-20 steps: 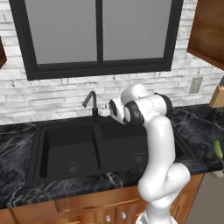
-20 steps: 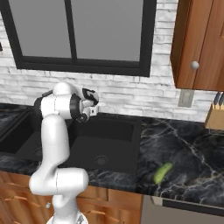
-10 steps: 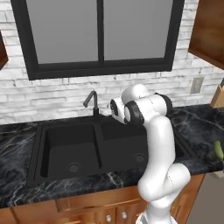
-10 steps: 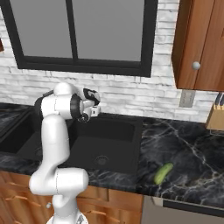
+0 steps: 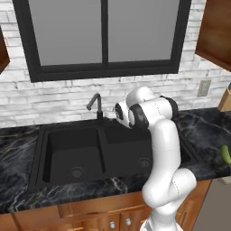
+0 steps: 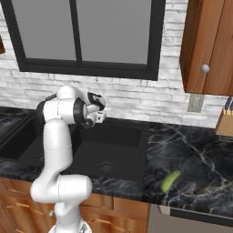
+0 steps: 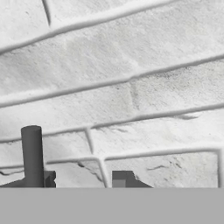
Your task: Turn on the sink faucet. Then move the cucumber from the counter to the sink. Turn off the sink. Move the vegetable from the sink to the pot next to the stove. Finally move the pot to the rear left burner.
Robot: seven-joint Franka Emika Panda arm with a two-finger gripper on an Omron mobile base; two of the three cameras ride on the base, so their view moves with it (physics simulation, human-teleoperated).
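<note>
Hovering gripper (image 6: pixel 99 114) by faucet (image 5: pixel 95 105) | cucumber (image 6: pixel 170 180) on counter (image 6: pixel 200 177)

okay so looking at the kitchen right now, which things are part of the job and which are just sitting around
Job: sink faucet, sink, cucumber, counter, gripper.
Just around: knife block, wall outlet, window, upper cabinet.
</note>
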